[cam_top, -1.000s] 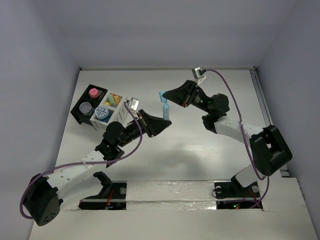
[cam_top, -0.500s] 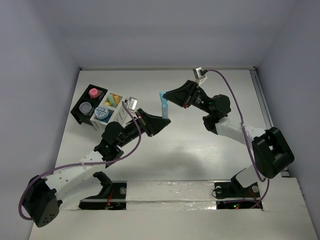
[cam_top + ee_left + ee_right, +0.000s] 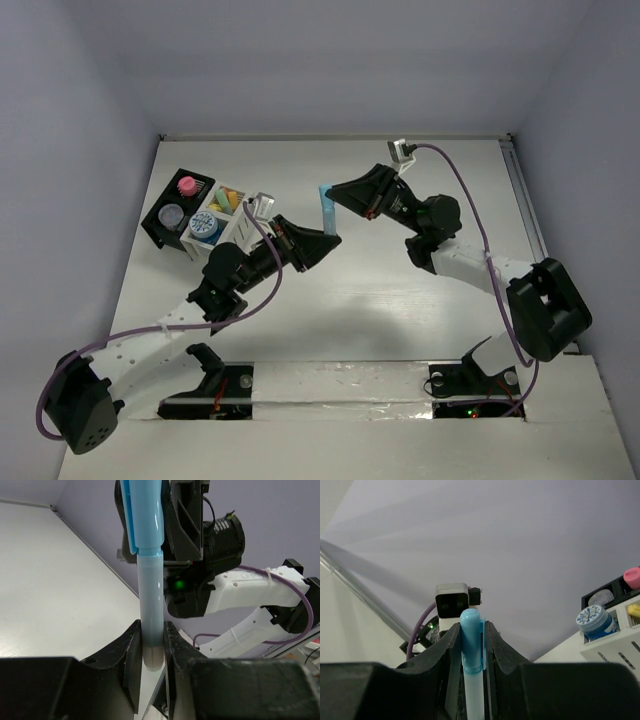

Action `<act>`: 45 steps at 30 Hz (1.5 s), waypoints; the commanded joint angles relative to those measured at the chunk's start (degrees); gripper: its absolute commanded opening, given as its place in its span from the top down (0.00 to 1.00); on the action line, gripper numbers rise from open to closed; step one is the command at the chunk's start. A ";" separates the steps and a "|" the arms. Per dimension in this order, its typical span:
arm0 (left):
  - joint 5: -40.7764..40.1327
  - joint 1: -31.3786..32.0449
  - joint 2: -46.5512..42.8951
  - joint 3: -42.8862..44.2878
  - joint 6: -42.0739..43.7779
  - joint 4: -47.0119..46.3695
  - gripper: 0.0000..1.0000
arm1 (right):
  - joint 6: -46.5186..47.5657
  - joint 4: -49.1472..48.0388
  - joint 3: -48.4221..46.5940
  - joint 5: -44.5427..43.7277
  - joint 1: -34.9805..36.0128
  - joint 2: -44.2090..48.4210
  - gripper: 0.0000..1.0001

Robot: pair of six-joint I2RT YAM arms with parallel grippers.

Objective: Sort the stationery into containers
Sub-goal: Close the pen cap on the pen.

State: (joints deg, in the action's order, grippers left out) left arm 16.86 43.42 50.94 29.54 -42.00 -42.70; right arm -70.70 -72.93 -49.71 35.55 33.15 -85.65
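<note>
A light blue pen [image 3: 328,213] with a darker blue cap hangs in the air above the table's middle, held at both ends. My left gripper [image 3: 328,238] is shut on its barrel end [image 3: 150,630], gripping near its tip [image 3: 151,650]. My right gripper [image 3: 331,196] is shut on the cap [image 3: 471,640]. The cap sits on the barrel in the left wrist view [image 3: 145,515]. The black ribbed tray [image 3: 156,228] at the back left holds a pink piece [image 3: 186,185] and a grey-lidded tub [image 3: 172,214]. The adjoining white box [image 3: 238,228] holds a blue-lidded tub [image 3: 204,226] and pastel sticks [image 3: 227,199].
The two arms meet nose to nose over the table. The white box [image 3: 615,640], the blue-lidded tub [image 3: 592,621] and the black tray [image 3: 607,592] show at the right of the right wrist view. A metal rail [image 3: 527,230] runs along the table's right edge.
Both grippers keep their hold on the pen. The left gripper and the pen's lower end have shifted slightly toward the back left; the right arm's wrist and elbow have shifted slightly toward the front right.
</note>
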 commanded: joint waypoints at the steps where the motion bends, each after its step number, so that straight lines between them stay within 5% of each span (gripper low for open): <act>1: -1.49 -0.26 2.05 5.43 2.01 -7.48 1.00 | 1.88 -5.82 0.76 -0.22 1.92 2.68 1.00; 15: -0.96 -0.26 1.89 8.51 3.15 -12.85 1.00 | -1.55 -15.84 4.19 2.68 2.45 2.24 1.00; 30: -3.07 -1.40 -2.69 16.77 8.16 -1.87 1.00 | 6.53 -1.00 -0.21 9.28 3.94 -0.22 1.00; 45: 3.87 -7.73 -1.72 28.90 7.37 5.42 1.00 | 16.02 4.55 7.26 8.92 10.53 -0.84 1.00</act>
State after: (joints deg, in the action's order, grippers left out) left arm 26.13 39.72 51.70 46.57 -34.30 -16.56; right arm -61.63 -78.61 -47.64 28.12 38.41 -84.75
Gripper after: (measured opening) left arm 0.147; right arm 0.271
